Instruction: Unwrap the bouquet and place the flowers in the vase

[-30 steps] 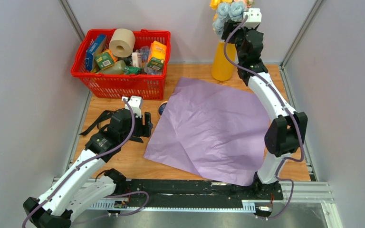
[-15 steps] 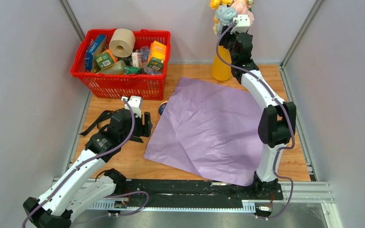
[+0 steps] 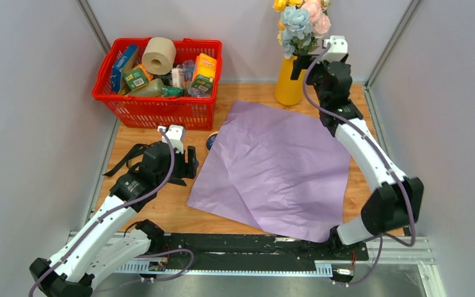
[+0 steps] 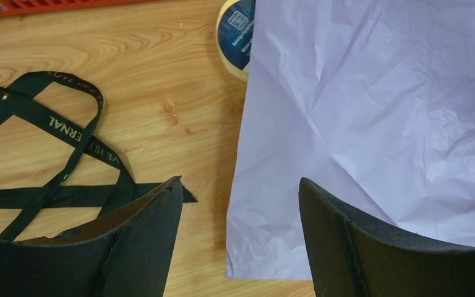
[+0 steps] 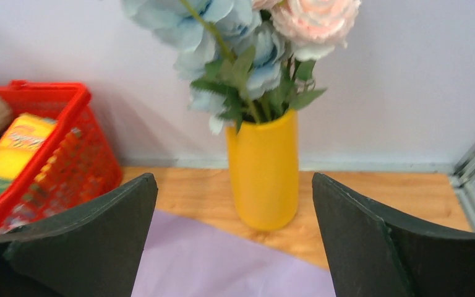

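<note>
1. Looks like the last step, getting the flowers (image 5: 247, 43) into the vase (image 5: 263, 179), is pretty much done: stems down inside, blooms sticking out the top.
2. right gripper (image 5: 232, 177): spread wide, holding nothing. Level with the vase body, with the vase straight ahead and framed between the two fingers, touching neither. Blooms up above it.
3. left gripper (image 4: 240, 180): also spread wide and empty, hanging low over the table (image 4: 161, 80). Loose black ribbon (image 4: 55, 124) just off to its left, edge of the flattened lilac paper (image 4: 377, 124) under and to its right. Vase well apart from this one, way off past the paper.
4. Next move, at a guess: pull the right arm straight back without clipping the vase or the leaves. Nothing left to grab, as far as can be told.
5. Probably best not to close up near those stems. Tall, narrow vase, so likely easy to tip.
</note>
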Controlling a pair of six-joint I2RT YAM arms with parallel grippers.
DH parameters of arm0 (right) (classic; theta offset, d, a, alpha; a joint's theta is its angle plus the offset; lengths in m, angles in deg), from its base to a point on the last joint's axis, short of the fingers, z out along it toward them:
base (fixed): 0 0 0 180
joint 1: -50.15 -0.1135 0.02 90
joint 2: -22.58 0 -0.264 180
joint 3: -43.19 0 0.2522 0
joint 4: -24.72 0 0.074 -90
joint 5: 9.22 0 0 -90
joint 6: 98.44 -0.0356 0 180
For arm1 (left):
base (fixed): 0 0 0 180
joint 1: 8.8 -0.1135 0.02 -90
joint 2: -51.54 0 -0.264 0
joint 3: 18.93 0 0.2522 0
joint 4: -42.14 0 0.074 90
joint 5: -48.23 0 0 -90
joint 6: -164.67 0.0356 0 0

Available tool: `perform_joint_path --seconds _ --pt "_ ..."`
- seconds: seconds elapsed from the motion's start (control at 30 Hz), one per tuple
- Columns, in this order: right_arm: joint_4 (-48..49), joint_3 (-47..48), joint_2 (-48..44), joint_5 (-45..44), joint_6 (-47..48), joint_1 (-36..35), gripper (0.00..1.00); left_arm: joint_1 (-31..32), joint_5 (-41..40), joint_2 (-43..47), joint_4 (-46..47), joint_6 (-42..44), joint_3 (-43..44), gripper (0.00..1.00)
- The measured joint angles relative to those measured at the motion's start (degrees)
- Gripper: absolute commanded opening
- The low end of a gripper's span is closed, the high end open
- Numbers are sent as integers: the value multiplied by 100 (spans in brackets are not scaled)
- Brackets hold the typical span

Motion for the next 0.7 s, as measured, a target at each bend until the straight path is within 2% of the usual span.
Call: perform_joint_path --seconds 0.27,0.47,0.7 --pt "-1504 -1432 -2011 796 -1228 -87 100 0 494 474 177 26 -7 77" --pt "-2524 -2551 -3071 1259 -2052 -304 100 0 717 1139 564 20 -153 77" --pt "-3108 -2697 -3812 1611 -2177 -444 100 0 713 1397 682 24 -210 77"
